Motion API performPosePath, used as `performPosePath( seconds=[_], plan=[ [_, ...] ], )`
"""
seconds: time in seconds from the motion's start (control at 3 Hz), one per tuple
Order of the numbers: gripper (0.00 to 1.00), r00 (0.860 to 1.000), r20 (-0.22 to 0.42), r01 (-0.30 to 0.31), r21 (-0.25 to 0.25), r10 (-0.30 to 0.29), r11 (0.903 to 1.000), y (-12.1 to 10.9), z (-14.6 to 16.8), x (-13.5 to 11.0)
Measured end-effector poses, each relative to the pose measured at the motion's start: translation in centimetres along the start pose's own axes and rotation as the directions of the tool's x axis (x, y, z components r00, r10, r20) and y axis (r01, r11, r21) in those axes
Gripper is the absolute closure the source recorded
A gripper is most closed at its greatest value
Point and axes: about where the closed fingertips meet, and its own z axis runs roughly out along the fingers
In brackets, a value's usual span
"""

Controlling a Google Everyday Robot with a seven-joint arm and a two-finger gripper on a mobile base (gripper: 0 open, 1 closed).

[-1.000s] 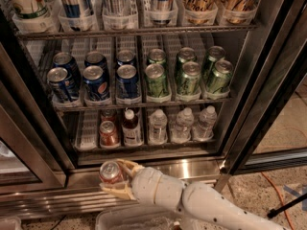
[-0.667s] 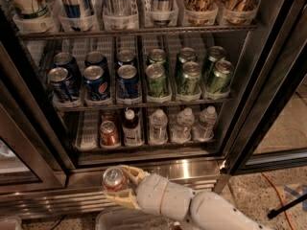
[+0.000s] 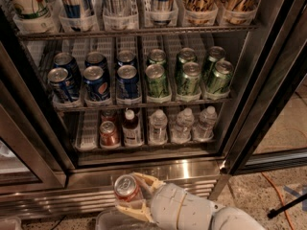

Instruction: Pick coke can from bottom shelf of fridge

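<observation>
My gripper [image 3: 128,191] is at the bottom centre, in front of the fridge's [image 3: 158,169] steel base panel, shut on a red coke can [image 3: 125,188] with a silver top. The can is held outside the fridge, below the bottom shelf [image 3: 88,131]. Another red coke can [image 3: 109,132] stands on that shelf in a white lane tray, with a further one partly hidden behind it. My white arm [image 3: 192,210] runs off to the lower right.
On the bottom shelf a dark bottle [image 3: 130,127] and three water bottles [image 3: 181,125] stand right of the red can. The rack above holds blue cans [image 3: 96,83] and green cans [image 3: 187,75]. A dark door frame [image 3: 268,95] stands at right. An orange cable [image 3: 278,190] lies on the floor.
My gripper with the coke can has moved up and to the right, further away from the fridge's base panel. The cans and bottles on the shelves have not moved.
</observation>
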Motion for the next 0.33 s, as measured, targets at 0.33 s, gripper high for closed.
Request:
performPosePath(
  seconds=[0.33],
  plan=[
    [1.0, 1.0, -0.002, -0.002, 0.015, 0.002, 0.9999, -0.3, -0.57, 0.11]
  ],
)
